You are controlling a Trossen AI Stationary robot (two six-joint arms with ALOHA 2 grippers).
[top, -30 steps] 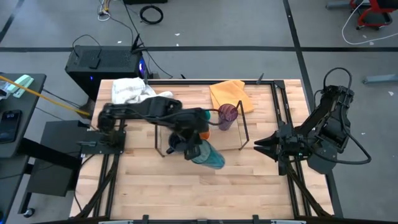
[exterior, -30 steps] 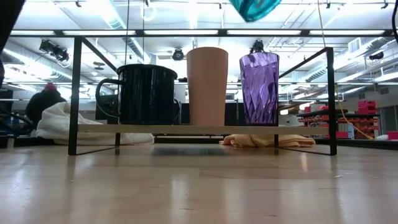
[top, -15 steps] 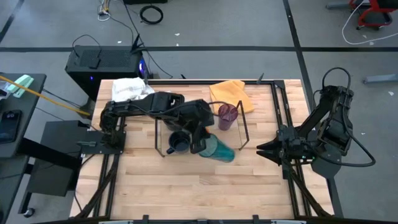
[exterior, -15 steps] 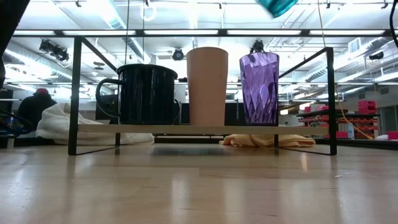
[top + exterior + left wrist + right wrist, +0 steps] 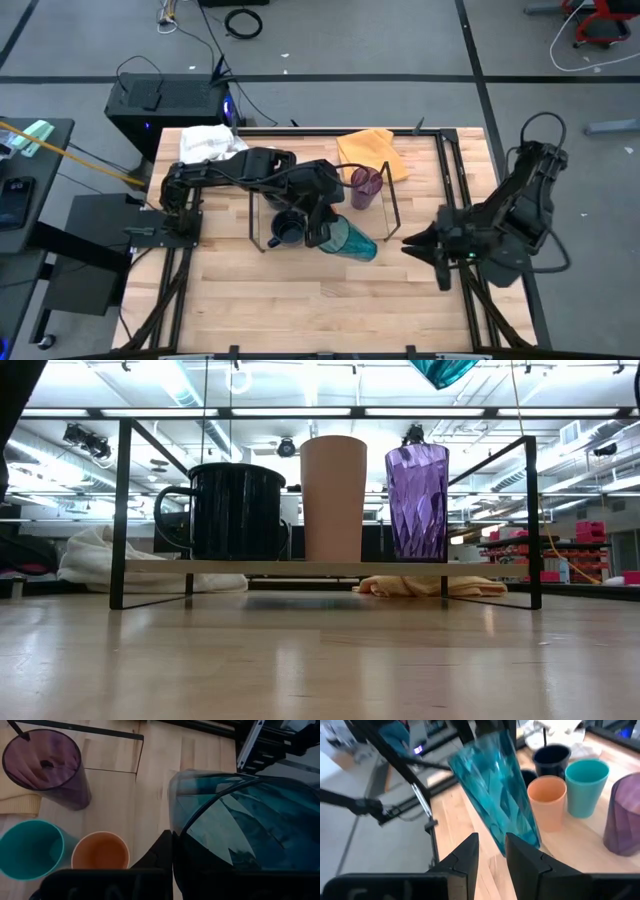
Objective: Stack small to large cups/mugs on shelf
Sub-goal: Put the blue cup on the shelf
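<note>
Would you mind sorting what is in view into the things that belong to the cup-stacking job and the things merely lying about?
Belonging to the job:
- patterned teal tumbler, held by the left gripper
- purple tumbler
- orange cup
- teal cup
- navy mug
- shelf

Just lying about:
- white cloth
- yellow cloth
- black box with cables

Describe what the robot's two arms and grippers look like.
Both arms are dark, nearly black, built of chunky jointed segments. The left arm has black cables running along it. The right arm carries a black cable that loops above its upper joint. Each ends in a gripper with two dark, flat, tapered fingers; the right gripper narrows to a point. The left gripper looks equally dark.
</note>
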